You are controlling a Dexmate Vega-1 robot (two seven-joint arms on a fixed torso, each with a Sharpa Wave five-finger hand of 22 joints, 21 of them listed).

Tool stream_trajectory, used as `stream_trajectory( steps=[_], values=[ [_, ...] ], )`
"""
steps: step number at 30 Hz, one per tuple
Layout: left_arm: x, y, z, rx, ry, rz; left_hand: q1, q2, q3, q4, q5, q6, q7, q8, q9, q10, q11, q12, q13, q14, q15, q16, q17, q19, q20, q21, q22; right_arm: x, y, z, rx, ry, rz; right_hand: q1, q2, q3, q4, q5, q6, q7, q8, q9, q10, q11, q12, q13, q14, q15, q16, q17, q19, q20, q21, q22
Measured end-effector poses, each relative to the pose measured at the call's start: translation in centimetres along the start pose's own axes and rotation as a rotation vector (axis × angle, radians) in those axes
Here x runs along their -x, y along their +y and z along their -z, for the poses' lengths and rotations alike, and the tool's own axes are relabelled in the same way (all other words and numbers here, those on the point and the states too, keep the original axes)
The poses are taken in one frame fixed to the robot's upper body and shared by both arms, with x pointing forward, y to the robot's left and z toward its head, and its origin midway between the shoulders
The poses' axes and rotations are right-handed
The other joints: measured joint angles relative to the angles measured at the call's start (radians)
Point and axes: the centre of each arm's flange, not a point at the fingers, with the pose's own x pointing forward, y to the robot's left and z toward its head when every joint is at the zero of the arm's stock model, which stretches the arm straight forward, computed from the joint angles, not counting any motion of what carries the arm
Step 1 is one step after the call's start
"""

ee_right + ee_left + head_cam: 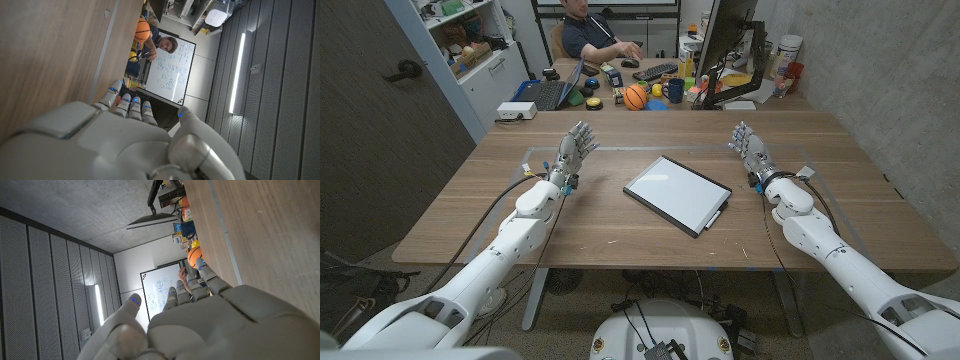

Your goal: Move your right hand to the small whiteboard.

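Basically not started: the small whiteboard (677, 194) lies flat at table centre, untouched. The right hand (749, 147) is at roughly 2 o'clock from it, well apart, fingers spread, holding nothing. The left hand (575, 150) is at about 10 o'clock, likewise empty, probably hovering, though contact with the table (470, 215) is unclear. The whole reach remains.

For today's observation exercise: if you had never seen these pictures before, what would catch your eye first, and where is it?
First, the small whiteboard, lying flat and slightly turned at the middle of the wooden table. Next, the two pale robot hands raised on either side of it, holding nothing: the left hand and the right hand, both apart from the board. Behind the table, an orange ball stands out among desk clutter near a seated person.
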Motion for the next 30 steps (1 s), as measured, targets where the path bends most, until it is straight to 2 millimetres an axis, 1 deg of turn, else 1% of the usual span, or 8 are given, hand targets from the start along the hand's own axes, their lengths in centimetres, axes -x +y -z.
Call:
stream_trajectory(
  steps=[3, 10, 22, 23, 25, 27, 29, 30],
  values=[
    [-0.3, 0.5, 0.3, 0.018, 0.002, -0.023, 0.0, 0.0, 0.0, 0.0, 0.0, 0.0, 0.0, 0.0, 0.0, 0.0, 0.0, 0.0, 0.0, 0.0, 0.0, 0.0, 0.0, 0.0, 0.0, 0.0, 0.0, -0.2, 0.1, 0.0, 0.0, 0.002, -0.004, 0.0, 0.0, 0.0, 0.0, 0.0, 0.0, 0.0, 0.0, 0.0, 0.0, 0.0, 0.0, 0.0, 0.0, 0.0, 0.0, 0.0, 0.0, 0.0, 0.011, 0.0],
    [-0.6, 0.7, 0.5, 0.02, 0.007, -0.023, 0.0, 0.0, 0.0, 0.0, 0.0, 0.0, 0.0, 0.0, 0.0, -0.004, -0.004, 0.0, 0.0, 0.0, 0.0, 0.0, 0.0, 0.0, 0.0, 0.0, 0.0, -0.6, 0.2, -0.1, 0.001, -0.006, -0.006, 0.0, 0.0, 0.0, 0.0, 0.0, 0.0, 0.0, 0.0, 0.0, 0.0, 0.0, 0.0, 0.0, 0.0, 0.0, 0.0, 0.0, 0.0, 0.0, 0.011, 0.0],
    [-0.8, 0.2, 0.9, -0.014, 0.029, 0.013, 0.0, 0.0, 0.0, 0.0, 0.004, 0.0, 0.0, 0.0, 0.0, -0.004, -0.004, 0.0, 0.0, 0.0, 0.0, 0.0, 0.0, 0.0, 0.0, 0.0, 0.0, -1.1, 0.8, -1.1, 0.006, -0.038, -0.019, 0.0, 0.0, 0.0, 0.0, 0.0, -0.007, -0.007, 0.0, 0.0, -0.011, 0.0, -0.014, 0.0, 0.0, 0.0, -0.005, 0.0, 0.0, 0.001, 0.002, 0.0],
    [-0.8, 0.2, 0.9, -0.016, 0.03, 0.015, 0.0, 0.0, 0.0, 0.0, 0.004, 0.0, 0.0, 0.0, 0.0, -0.004, -0.004, 0.0, 0.0, 0.0, 0.0, 0.0, 0.0, 0.0, 0.0, 0.0, 0.0, -1.1, 0.8, -1.1, 0.006, -0.038, -0.02, 0.0, 0.0, 0.0, 0.0, 0.0, -0.007, -0.007, 0.0, 0.0, -0.011, 0.0, -0.016, 0.0, 0.0, 0.0, -0.005, 0.0, -0.007, 0.007, -0.001, 0.0],
    [-0.8, 0.1, 1.0, -0.026, 0.034, 0.024, 0.0, 0.0, 0.0, 0.0, 0.004, 0.0, 0.0, 0.0, 0.0, -0.004, -0.004, -0.001, 0.0, 0.0, 0.0, 0.0, 0.0, 0.0, 0.0, -0.004, 0.0, -1.3, 1.1, -1.4, 0.005, -0.045, -0.026, 0.0, 0.0, 0.0, 0.0, 0.0, -0.007, -0.007, 0.0, 0.0, -0.011, 0.0, -0.016, 0.0, 0.0, 0.0, -0.005, 0.0, -0.007, 0.007, -0.002, 0.0],
    [-0.8, -0.1, 1.1, -0.036, 0.04, 0.034, 0.0, 0.0, 0.0, 0.0, 0.004, 0.0, 0.0, 0.0, 0.0, -0.004, -0.004, -0.001, 0.0, 0.0, 0.0, 0.0, 0.0, 0.0, 0.0, -0.004, 0.0, -1.4, 1.3, -1.7, 0.005, -0.051, -0.03, 0.0, 0.0, 0.0, 0.0, 0.0, -0.007, -0.008, 0.0, 0.0, -0.011, 0.0, -0.016, 0.0, 0.0, 0.0, -0.005, 0.0, -0.009, 0.016, -0.002, 0.0],
    [-0.8, -0.1, 1.2, -0.044, 0.044, 0.042, 0.0, 0.0, 0.0, 0.0, 0.004, 0.0, 0.0, 0.0, 0.0, -0.004, -0.004, -0.001, 0.0, 0.0, 0.0, 0.0, 0.0, 0.0, 0.0, -0.004, 0.0, -1.5, 1.5, -2.0, 0.005, -0.056, -0.036, 0.008, -0.008, -0.001, 0.0, 0.0, -0.007, -0.015, 0.0, 0.0, -0.015, -0.004, -0.016, 0.0, 0.0, 0.0, -0.011, 0.0, -0.01, 0.018, -0.009, 0.0],
    [-1.0, 0.9, 1.0, 0.03, 0.015, -0.026, 0.0, 0.0, 0.0, 0.0, 0.004, 0.0, 0.0, 0.0, 0.0, -0.004, -0.004, -0.001, 0.0, 0.0, 0.0, 0.0, 0.0, 0.0, 0.0, -0.004, 0.0, -1.4, 1.9, -3.6, 0.079, -0.143, -0.044, 0.007, -0.008, -0.005, -0.001, 0.0, -0.005, -0.017, 0.0, 0.0, -0.016, -0.006, -0.016, 0.0, 0.0, 0.0, -0.012, 0.0, -0.011, 0.019, -0.009, 0.0]
  ],
)
